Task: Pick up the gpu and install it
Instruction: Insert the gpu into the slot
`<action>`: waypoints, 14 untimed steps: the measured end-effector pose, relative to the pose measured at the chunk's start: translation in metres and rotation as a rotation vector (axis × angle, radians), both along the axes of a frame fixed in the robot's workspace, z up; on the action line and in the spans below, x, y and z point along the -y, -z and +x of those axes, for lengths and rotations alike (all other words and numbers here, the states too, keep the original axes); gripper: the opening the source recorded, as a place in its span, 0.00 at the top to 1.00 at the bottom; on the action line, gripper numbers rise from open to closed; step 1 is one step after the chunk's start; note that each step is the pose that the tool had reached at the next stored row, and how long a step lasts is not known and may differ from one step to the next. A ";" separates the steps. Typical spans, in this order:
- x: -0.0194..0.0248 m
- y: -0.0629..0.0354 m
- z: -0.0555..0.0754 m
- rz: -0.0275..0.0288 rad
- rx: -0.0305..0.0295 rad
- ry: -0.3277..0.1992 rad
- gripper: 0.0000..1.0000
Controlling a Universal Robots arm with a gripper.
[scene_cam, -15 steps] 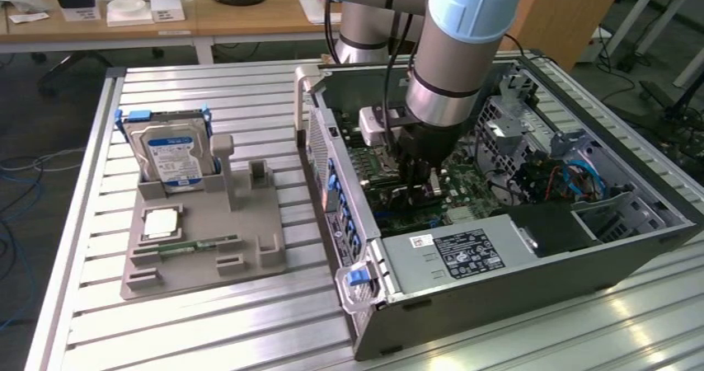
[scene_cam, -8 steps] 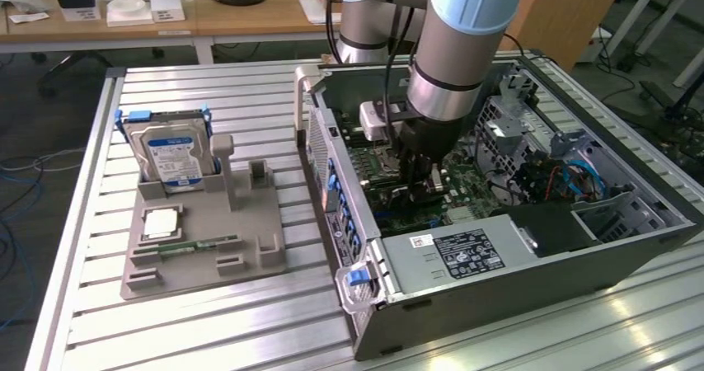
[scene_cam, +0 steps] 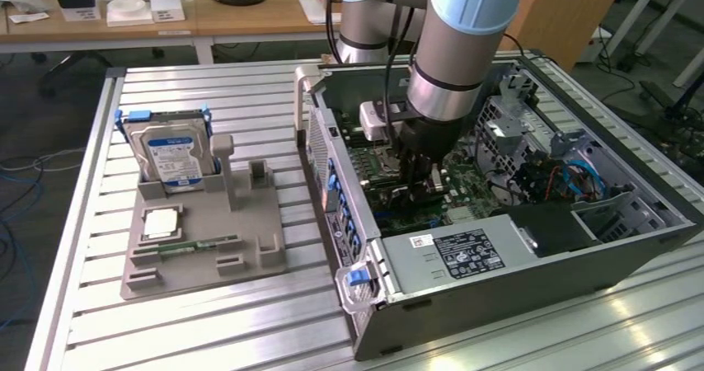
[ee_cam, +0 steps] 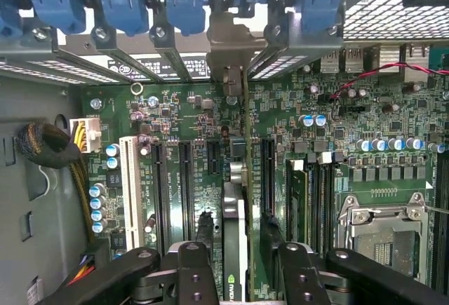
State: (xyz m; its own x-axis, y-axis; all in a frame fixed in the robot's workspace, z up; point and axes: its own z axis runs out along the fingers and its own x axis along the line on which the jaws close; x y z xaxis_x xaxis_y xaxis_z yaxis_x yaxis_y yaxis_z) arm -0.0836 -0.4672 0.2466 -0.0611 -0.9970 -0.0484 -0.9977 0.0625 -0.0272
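Down inside the open computer case (scene_cam: pixel 517 247), my gripper (scene_cam: pixel 424 191) is part open around the gpu (ee_cam: pixel 235 249), with the card on edge between my fingers (ee_cam: pixel 193 270) so its long edge runs in line with the expansion slots. From the wrist view the card stands upright over the motherboard (ee_cam: pixel 337 130), between two dark slots (ee_cam: pixel 184 179), with its far end reaching towards the silvery bracket (ee_cam: pixel 228 59) at the rear slot openings under the blue latches (ee_cam: pixel 186 3). I judge that is why it stands this way: the bracket end must meet the rear wall of the case while the contact edge meets the slot. Whether the card is already seated or just above the slot, I cannot tell.

The case lies on its side on the slatted bench (scene_cam: pixel 220 321) with its board facing up, which lets me come straight down from above. Well apart, towards the exterior view's left, a grey parts holder (scene_cam: pixel 198 239) keeps the blue-labelled hard drive (scene_cam: pixel 171 152) standing and a memory stick (scene_cam: pixel 198 244) lying flat.
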 end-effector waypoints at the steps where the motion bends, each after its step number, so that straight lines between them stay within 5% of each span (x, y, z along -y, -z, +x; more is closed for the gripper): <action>1: 0.0000 0.0000 0.000 0.0000 0.0000 0.000 0.61; 4: 0.0000 0.0000 0.000 0.0001 0.0000 0.000 0.73; 14: -0.0009 -0.0001 0.000 -0.0004 -0.0001 0.000 0.73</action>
State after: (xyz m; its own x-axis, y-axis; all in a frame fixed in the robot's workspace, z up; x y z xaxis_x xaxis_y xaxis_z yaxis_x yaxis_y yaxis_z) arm -0.0836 -0.4664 0.2467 -0.0611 -0.9970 -0.0480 -0.9977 0.0624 -0.0271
